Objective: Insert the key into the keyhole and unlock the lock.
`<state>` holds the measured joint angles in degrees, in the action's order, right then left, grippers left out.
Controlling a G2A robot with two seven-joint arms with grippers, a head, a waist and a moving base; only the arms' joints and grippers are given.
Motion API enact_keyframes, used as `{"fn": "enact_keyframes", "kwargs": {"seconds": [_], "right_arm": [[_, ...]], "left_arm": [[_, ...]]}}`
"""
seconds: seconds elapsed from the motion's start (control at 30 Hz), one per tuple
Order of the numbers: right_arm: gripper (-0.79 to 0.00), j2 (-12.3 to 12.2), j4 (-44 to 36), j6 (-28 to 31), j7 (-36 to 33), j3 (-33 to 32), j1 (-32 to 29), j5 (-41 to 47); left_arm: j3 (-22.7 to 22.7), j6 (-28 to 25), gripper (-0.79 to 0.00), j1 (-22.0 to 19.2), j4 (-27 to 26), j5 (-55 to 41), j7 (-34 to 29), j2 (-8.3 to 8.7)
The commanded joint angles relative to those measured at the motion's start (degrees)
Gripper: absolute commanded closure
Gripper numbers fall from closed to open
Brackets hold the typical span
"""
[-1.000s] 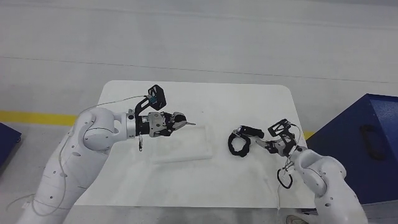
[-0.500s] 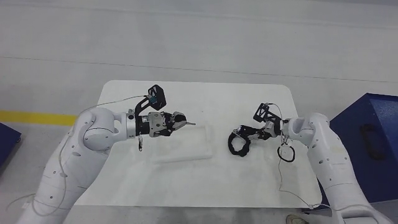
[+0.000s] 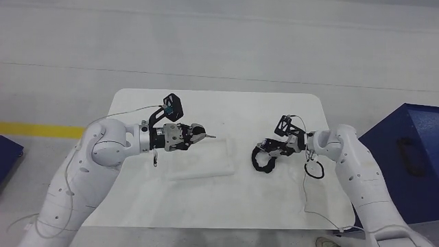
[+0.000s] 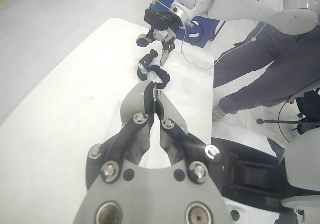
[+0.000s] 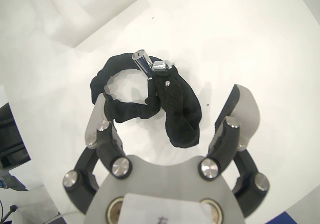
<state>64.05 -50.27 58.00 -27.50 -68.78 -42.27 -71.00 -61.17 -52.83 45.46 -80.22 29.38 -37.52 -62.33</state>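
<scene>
A black fabric-sleeved chain lock [image 3: 263, 158] lies coiled on the white table [image 3: 226, 110], right of centre. Its chrome cylinder [image 5: 141, 62] points its keyhole end away from the right wrist. My right gripper [image 5: 168, 95] is open, with its fingers on either side of the lock's [image 5: 183, 110] thick looped end, just above it. Left of the lock, my left gripper [image 3: 198, 136] is shut on a thin metal key [image 4: 155, 90]. The key's blade points toward the lock [image 4: 153, 73] a short way off. Beyond the lock stands the right gripper [image 4: 153, 48].
A white foam block [image 3: 203, 165] [image 5: 82, 5] lies on the table below the left gripper, near the lock. A blue cabinet [image 3: 405, 158] stands off the table's right edge. The table's front and back parts are bare.
The right arm swung in from the table's front right corner toward the lock, and its open gripper now straddles the lock's end. The left arm and key have stayed still.
</scene>
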Motion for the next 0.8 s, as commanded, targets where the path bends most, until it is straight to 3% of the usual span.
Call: {"fn": "enact_keyframes", "kwargs": {"seconds": [0.0,0.07,0.1,0.2,0.4,0.57,0.7,0.77], "right_arm": [[-0.785,0.32,2.35,0.0,1.15,2.24,1.45,0.08],[-0.757,0.7,5.24,0.0,1.78,4.03,3.35,-1.06],[-0.665,1.02,6.6,0.0,2.59,4.99,4.0,-0.81],[-0.6,1.79,9.76,0.0,4.05,7.83,6.14,-0.92],[-0.551,3.29,13.99,-1.45,6.65,11.72,8.62,-3.58],[-0.566,4.36,17.03,-1.31,8.77,13.83,10.1,-3.98],[-0.471,4.96,18.83,0.0,10.53,15.12,11.05,-4.15],[-0.489,5.17,19.46,0.0,11.3,15.78,11.39,-4.26]], "left_arm": [[0.0,0.0,0.0,0.0,0.0,0.0,0.0,0.0],[0.0,0.0,0.0,0.0,0.0,0.0,0.0,0.0],[0.0,0.0,0.0,0.0,0.0,0.0,0.0,0.0],[0.0,0.0,0.0,0.0,0.0,0.0,0.0,0.0],[0.0,0.0,0.0,0.0,0.0,0.0,0.0,0.0],[0.0,0.0,0.0,0.0,0.0,0.0,0.0,0.0],[0.0,0.0,0.0,0.0,0.0,0.0,0.0,0.0],[0.0,0.0,0.0,0.0,0.0,0.0,0.0,0.0]]}}
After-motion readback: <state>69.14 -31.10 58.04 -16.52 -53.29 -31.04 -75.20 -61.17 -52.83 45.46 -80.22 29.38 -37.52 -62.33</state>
